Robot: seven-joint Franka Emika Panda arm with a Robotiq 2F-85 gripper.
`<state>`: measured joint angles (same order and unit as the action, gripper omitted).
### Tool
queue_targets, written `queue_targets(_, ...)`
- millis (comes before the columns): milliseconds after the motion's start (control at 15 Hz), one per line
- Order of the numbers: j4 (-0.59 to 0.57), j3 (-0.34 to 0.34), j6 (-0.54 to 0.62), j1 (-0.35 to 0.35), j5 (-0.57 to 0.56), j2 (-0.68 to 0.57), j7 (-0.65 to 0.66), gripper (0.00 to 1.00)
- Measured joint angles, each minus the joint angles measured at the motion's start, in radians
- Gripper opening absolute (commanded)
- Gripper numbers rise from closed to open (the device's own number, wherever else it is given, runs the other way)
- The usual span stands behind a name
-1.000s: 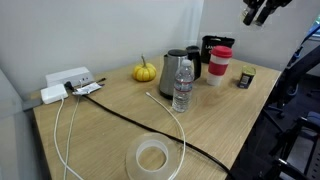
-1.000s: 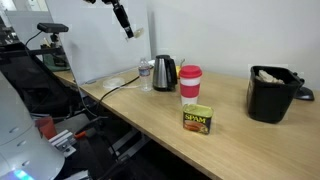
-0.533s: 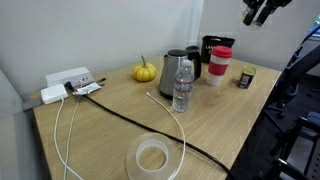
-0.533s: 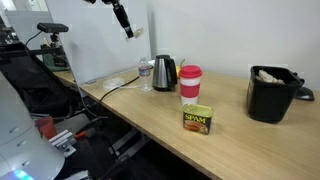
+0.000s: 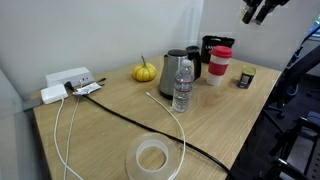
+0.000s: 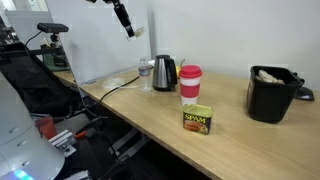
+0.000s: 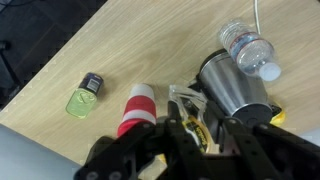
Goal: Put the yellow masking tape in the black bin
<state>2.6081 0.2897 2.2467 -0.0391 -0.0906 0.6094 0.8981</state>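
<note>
Nothing has moved since the earlier frames: the gripper (image 7: 192, 128) hangs high, seemingly closed on the yellow masking tape (image 7: 187, 106), judged a light, stiff, slippery thing best pinched across its sides, well apart from the black bin (image 6: 272, 100).

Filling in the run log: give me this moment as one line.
phase: carry | gripper: high over table's front part, shut on yellow masking tape | black bin: far along table, tape not in it
</note>
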Motion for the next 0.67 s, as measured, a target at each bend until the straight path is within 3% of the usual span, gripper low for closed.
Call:
queue_targets(600,-0.087,0.001,0.117,0.139,-0.158,-0.146,0.162,0.08)
queue_targets(667,-0.103,0.001,0.124,0.149,-0.181,-0.176,0.183,0.31)
